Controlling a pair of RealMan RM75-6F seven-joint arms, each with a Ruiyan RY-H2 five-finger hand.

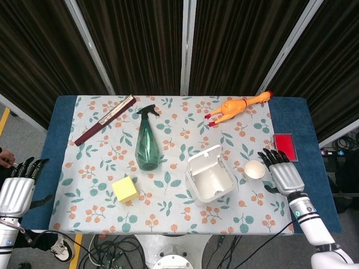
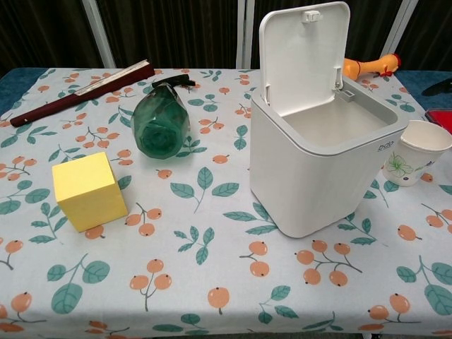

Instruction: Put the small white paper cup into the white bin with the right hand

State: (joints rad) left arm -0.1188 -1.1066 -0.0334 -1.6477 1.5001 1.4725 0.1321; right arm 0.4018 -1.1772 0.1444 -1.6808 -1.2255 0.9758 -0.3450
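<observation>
The small white paper cup (image 1: 254,170) stands upright on the tablecloth, just right of the white bin (image 1: 210,174); in the chest view the cup (image 2: 418,152) shows a flower print. The bin (image 2: 325,166) has its lid raised and its inside looks bare. My right hand (image 1: 283,171) lies right beside the cup, fingers apart and stretched forward, holding nothing; whether it touches the cup I cannot tell. My left hand (image 1: 18,188) hangs off the table's left edge, fingers apart, holding nothing. Only my right hand's fingertips show in the chest view, at its right edge.
A green spray bottle (image 1: 147,141) lies left of the bin, with a yellow cube (image 1: 125,189) in front of it. A folded dark fan (image 1: 105,119) lies at the back left, a rubber chicken (image 1: 236,107) at the back right, and a red card (image 1: 284,145) beyond my right hand.
</observation>
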